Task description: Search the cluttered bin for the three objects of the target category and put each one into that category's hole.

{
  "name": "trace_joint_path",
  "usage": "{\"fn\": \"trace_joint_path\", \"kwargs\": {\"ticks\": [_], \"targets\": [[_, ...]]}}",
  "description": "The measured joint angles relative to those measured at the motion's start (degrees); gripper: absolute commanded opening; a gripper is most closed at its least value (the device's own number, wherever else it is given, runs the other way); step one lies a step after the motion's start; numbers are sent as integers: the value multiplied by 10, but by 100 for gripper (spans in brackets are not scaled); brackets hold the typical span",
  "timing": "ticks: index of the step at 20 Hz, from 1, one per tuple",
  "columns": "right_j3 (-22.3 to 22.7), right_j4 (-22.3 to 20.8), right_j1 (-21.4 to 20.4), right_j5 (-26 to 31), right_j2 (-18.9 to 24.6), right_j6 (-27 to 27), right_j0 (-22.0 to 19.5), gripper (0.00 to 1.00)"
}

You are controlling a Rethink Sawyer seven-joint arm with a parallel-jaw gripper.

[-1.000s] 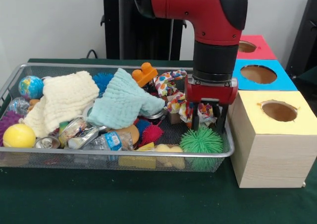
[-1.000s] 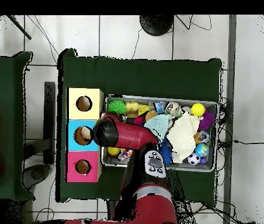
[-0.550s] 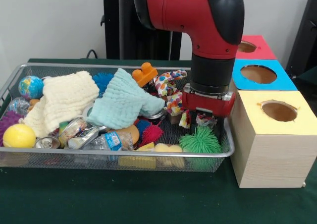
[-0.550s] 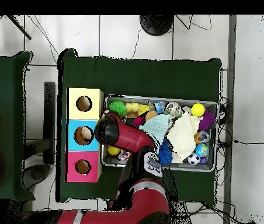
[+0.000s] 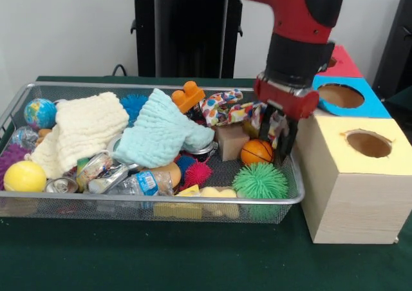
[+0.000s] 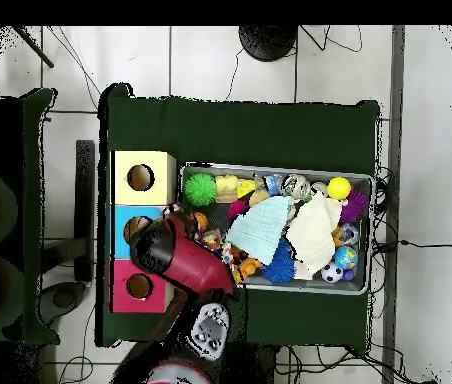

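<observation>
My gripper (image 5: 277, 135) hangs over the right end of the wire bin (image 5: 116, 85), beside the yellow box (image 5: 351, 188). It is shut on a multicoloured patterned cloth (image 5: 225, 108), which is lifted and stretches left from the fingers towards the orange toy block (image 5: 188, 94). Below the gripper lie an orange ball (image 5: 257, 152), a brown block (image 5: 230, 141) and a green spiky ball (image 5: 260, 181). In the overhead view the arm (image 6: 175, 262) covers the gripper; the green spiky ball (image 6: 201, 186) shows at the bin's corner.
Three boxes with round holes stand in a row beside the bin: yellow, blue (image 5: 347, 96) and red (image 5: 340, 64). The bin also holds a cream cloth (image 5: 84, 129), a pale green cloth (image 5: 158, 133), cans, a bottle, a yellow ball (image 5: 24, 176) and a globe ball (image 5: 40, 112).
The gripper has shifted towards the boxes, pulling the patterned cloth aside. An orange ball and the brown block are now uncovered.
</observation>
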Motion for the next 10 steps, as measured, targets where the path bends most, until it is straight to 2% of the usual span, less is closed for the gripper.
{"fn": "trace_joint_path", "kwargs": {"ticks": [1,2,5,10], "targets": [[3,5,-2,2,-8,8,11,100],[14,25,-13,18,-44,53,67,100],[22,40,-28,39,-80,107,121,100],[35,62,-43,69,-122,189,170,100]]}}
